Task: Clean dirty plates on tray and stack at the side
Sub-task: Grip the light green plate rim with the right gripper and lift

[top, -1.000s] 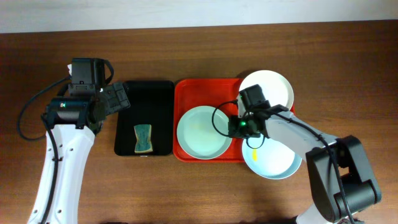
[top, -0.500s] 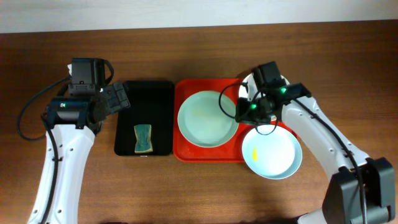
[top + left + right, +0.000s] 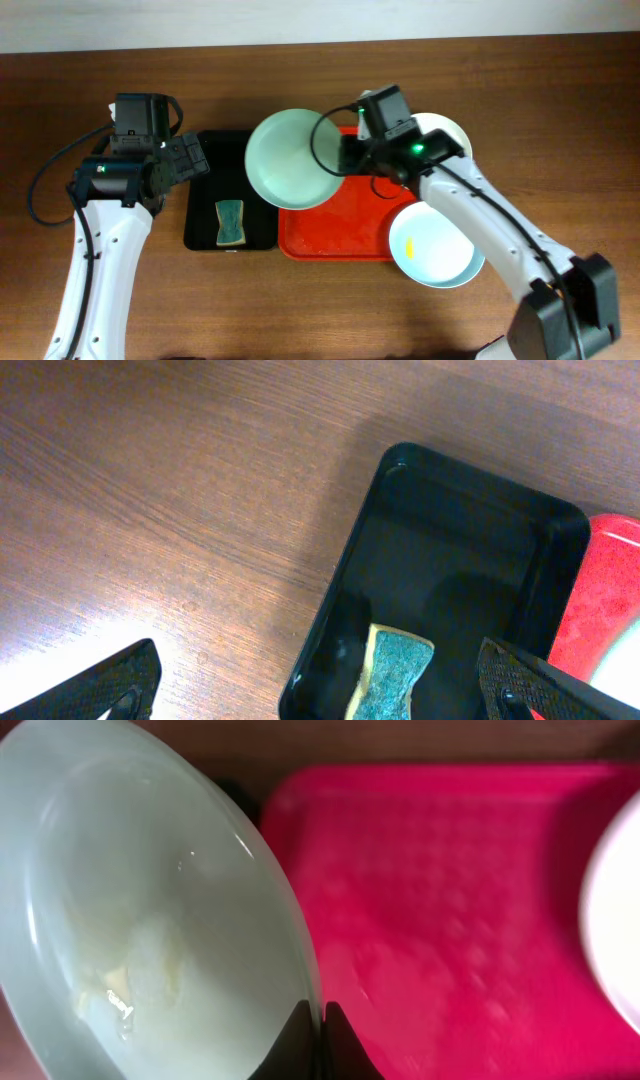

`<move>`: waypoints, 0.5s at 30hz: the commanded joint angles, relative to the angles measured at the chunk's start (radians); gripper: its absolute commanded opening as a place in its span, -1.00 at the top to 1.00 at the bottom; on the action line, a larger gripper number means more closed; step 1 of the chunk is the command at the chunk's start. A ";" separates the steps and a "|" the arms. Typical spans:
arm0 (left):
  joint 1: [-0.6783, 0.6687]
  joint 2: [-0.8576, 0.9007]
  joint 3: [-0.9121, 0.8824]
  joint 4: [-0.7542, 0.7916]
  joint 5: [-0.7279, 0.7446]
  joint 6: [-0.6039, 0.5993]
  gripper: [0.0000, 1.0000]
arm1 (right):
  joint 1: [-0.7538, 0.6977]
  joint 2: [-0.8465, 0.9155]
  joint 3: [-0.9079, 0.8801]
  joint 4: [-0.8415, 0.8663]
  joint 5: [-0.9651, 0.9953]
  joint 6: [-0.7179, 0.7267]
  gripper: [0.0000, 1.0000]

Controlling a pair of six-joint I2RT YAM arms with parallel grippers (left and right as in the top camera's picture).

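Our right claw (image 3: 322,1038) is pinched tight on the rim of the pale green plate (image 3: 150,920). It grips only one edge, so the whole plate sticks out in front of the claw and hangs in the air. From above the plate looks about flat. Inside it, near the middle, there is a small yellow smear (image 3: 118,992), so we think this plate needs a wipe.

Right under the claw is the red tray (image 3: 335,230). Just behind the claw sits the white plate (image 3: 455,135), partly hidden by our arm. The pale blue plate (image 3: 440,250) lies back beside our arm, over the tray's edge, with a yellow spot on it.

Under the plate's far side is the black tray (image 3: 258,225) with the sponge (image 3: 230,222) in it. At that tray's far end waits our left claw (image 3: 198,158), wide open with nothing in it.

To do this step well, we think the pinch must be firm, because a plate held by one edge can tip or slip. We should go slow and stay high, so the plate does not bump the black tray's rim. Then we bring it near the sponge, dirty side up, where the left claw can reach it.
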 commanded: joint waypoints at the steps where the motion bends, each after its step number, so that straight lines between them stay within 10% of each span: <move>1: 0.003 0.003 -0.003 0.001 -0.014 -0.017 -0.98 | 0.034 0.077 0.020 0.093 0.037 0.045 0.92; 15: 0.003 0.002 -0.003 0.001 -0.014 -0.017 -0.98 | 0.078 0.242 0.020 0.360 0.187 0.037 0.92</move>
